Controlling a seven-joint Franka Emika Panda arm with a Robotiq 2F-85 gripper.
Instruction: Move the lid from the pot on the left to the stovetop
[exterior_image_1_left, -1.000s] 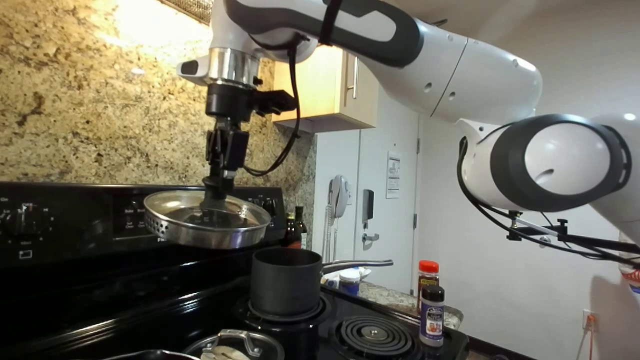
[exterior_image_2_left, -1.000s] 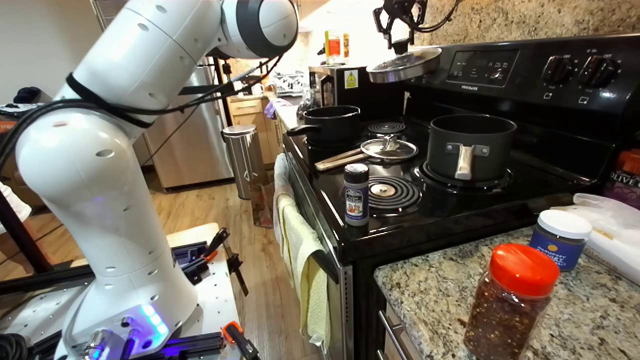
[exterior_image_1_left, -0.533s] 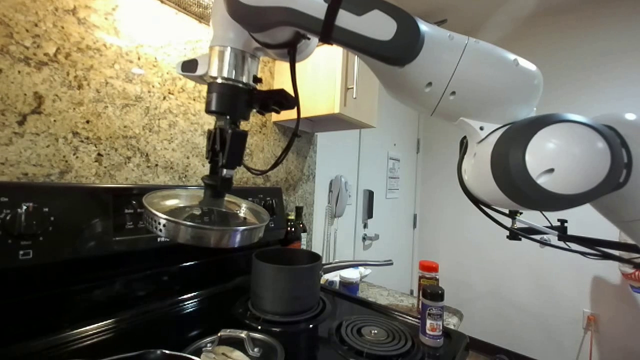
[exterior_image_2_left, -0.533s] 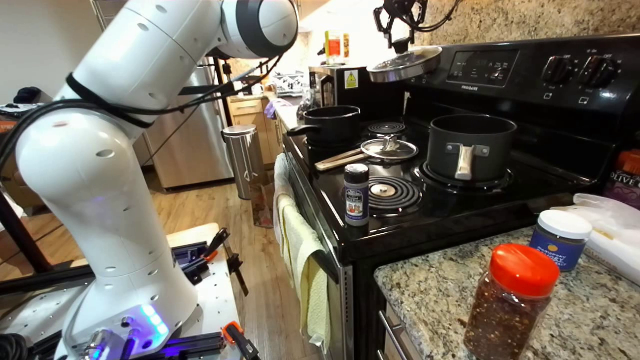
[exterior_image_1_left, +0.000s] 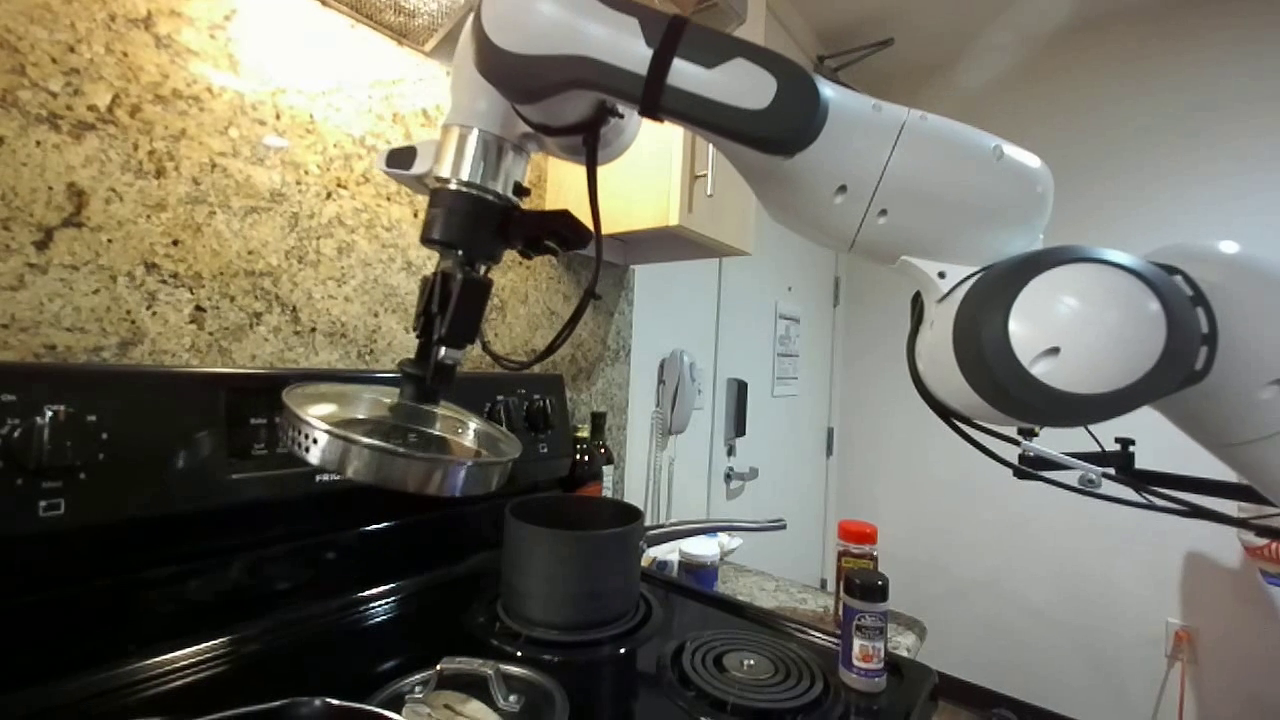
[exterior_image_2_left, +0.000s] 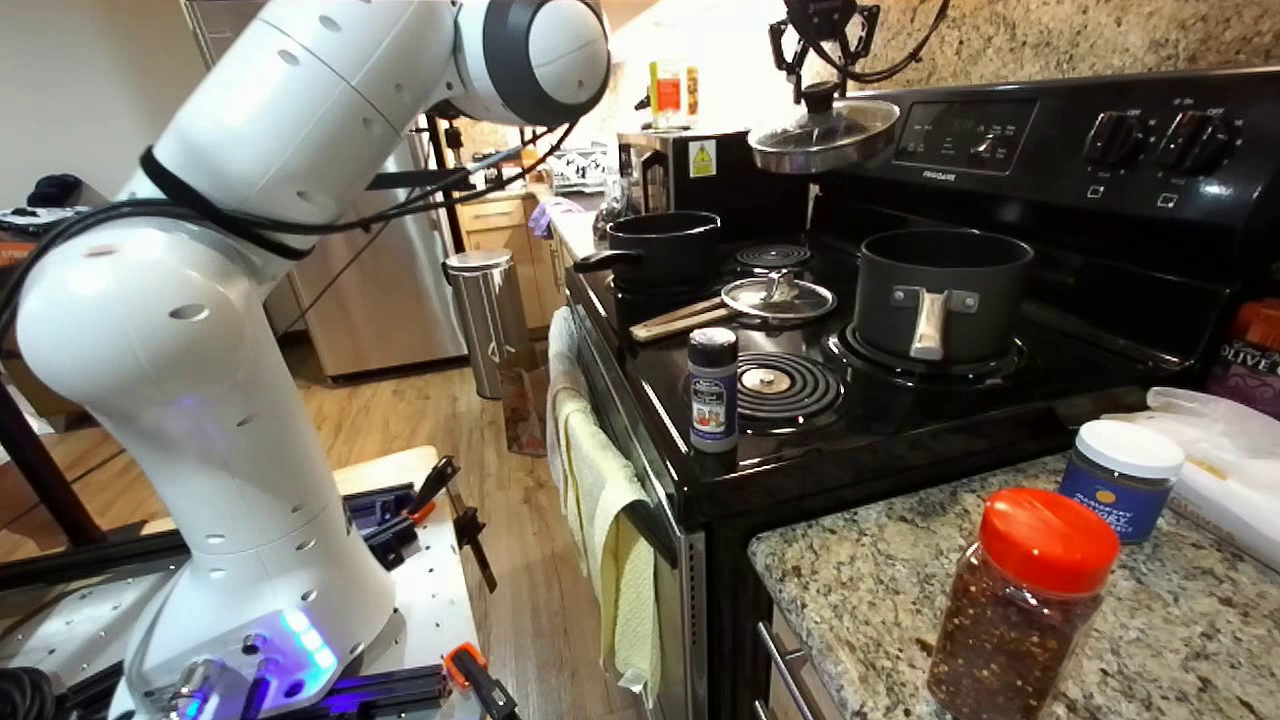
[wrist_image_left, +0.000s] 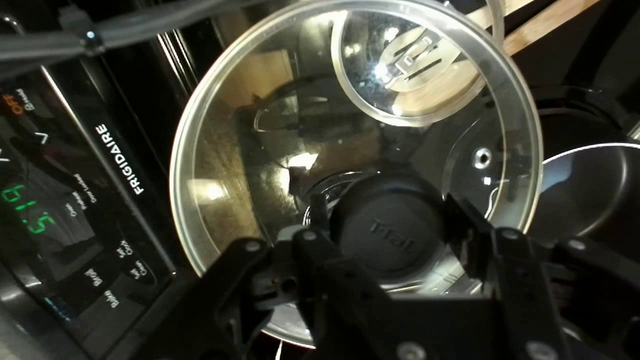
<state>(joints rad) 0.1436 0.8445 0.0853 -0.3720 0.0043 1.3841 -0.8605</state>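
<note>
The lid (exterior_image_1_left: 400, 465) is round clear glass with a shiny metal rim and black knob. It hangs in the air over the stovetop (exterior_image_1_left: 400, 600), near the back panel, and is tilted. It also shows in an exterior view (exterior_image_2_left: 825, 150) and the wrist view (wrist_image_left: 225, 125). My gripper (wrist_image_left: 390, 215) is shut on the lid's black knob, one finger on each side; it also shows in an exterior view (exterior_image_1_left: 430, 372). The pot (exterior_image_2_left: 665, 250), dark with a short black handle, stands uncovered at the stovetop's front left. Part of it shows in the wrist view (wrist_image_left: 600, 187).
A dark grey long-handled saucepan (exterior_image_1_left: 570, 570) stands on a back burner. A small glass lid (exterior_image_2_left: 780, 297) with wooden utensils (exterior_image_2_left: 680, 320) lies mid-stove. A spice bottle (exterior_image_2_left: 712, 400) stands near the front edge. The back panel (exterior_image_2_left: 1060, 160) rises behind the held lid.
The lid has shifted slightly, leftward in one exterior view and rightward in another, and its tilt has changed. The wrist leans more, and the arm is lower. The grip on the knob is unchanged.
</note>
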